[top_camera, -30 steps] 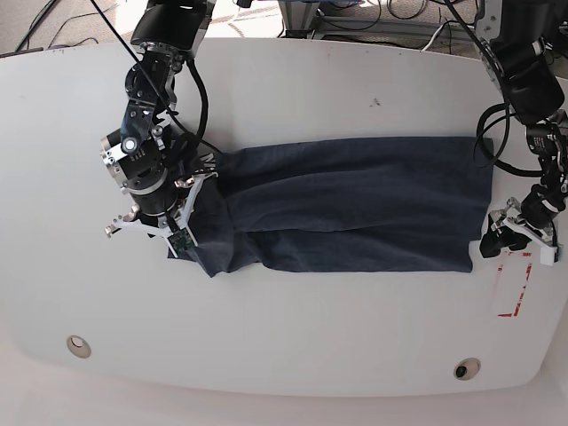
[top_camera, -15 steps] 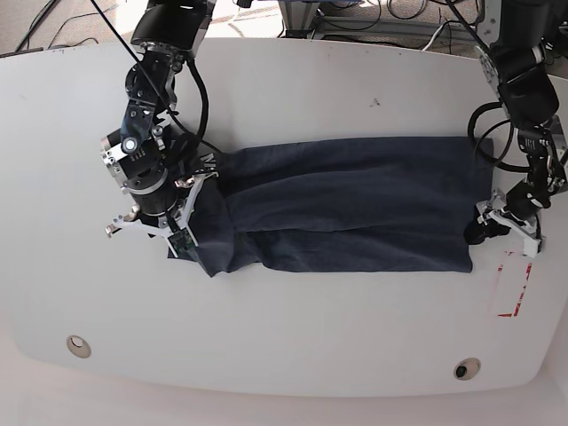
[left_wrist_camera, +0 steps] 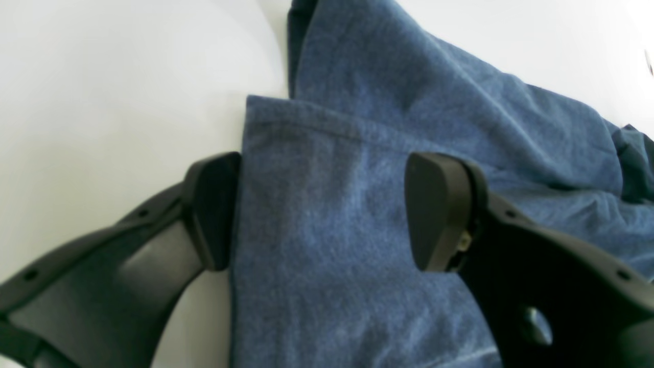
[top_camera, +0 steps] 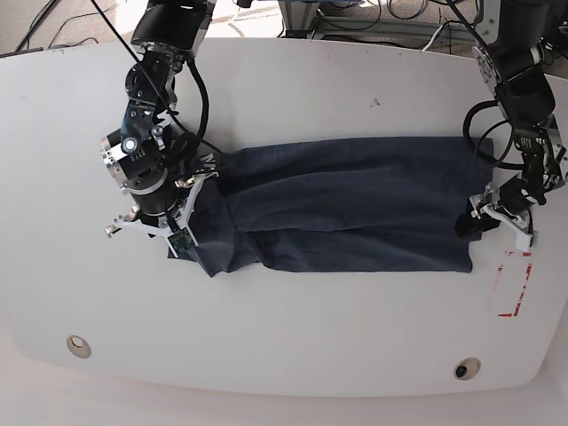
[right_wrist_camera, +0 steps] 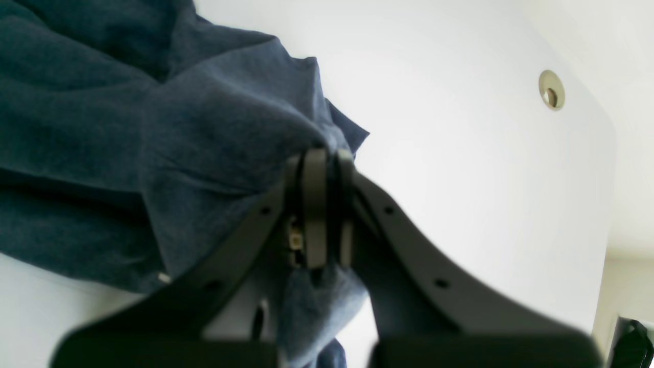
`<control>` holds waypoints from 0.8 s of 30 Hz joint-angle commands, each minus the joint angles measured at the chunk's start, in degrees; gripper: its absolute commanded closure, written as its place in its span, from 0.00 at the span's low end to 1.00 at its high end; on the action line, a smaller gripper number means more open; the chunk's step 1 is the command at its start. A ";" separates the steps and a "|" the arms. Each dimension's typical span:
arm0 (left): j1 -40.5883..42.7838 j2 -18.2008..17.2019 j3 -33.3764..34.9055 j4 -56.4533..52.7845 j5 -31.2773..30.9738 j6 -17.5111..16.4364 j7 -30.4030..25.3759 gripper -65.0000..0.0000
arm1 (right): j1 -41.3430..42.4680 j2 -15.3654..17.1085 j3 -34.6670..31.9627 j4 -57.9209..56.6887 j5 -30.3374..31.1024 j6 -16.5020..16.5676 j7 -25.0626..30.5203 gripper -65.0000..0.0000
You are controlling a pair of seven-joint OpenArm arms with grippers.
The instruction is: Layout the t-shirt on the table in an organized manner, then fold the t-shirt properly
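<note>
The dark navy t-shirt [top_camera: 355,204] lies on the white table [top_camera: 311,89] as a long band folded lengthwise. My right gripper [top_camera: 177,226], on the left of the base view, is shut on a bunched corner of the cloth at the shirt's left end. The right wrist view shows its jaws [right_wrist_camera: 322,158] pinched on the t-shirt [right_wrist_camera: 127,128]. My left gripper [top_camera: 473,222] is open at the shirt's lower right corner. In the left wrist view [left_wrist_camera: 322,209] one pad [left_wrist_camera: 212,209] is above the table beside the hem and the other [left_wrist_camera: 434,209] is over the t-shirt [left_wrist_camera: 388,102].
A red rectangle outline [top_camera: 513,284] is marked on the table just right of the shirt's corner. Two grommet holes sit near the front edge [top_camera: 78,345] [top_camera: 466,367]; one shows in the right wrist view [right_wrist_camera: 551,91]. Cables lie beyond the far edge.
My left gripper has moved left from beside the red mark to the shirt's lower right corner. The right arm and the shirt have not moved.
</note>
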 commanded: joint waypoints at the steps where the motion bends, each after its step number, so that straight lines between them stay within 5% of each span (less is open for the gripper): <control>1: 0.05 -0.87 -0.31 0.39 0.25 -0.02 2.25 0.29 | 0.97 0.20 -0.05 1.12 0.43 -0.49 1.13 1.00; 24: 4.54 0.36 -3.83 5.75 0.34 -0.02 5.94 0.29 | 0.97 0.20 -0.05 1.12 0.69 -0.49 1.13 1.00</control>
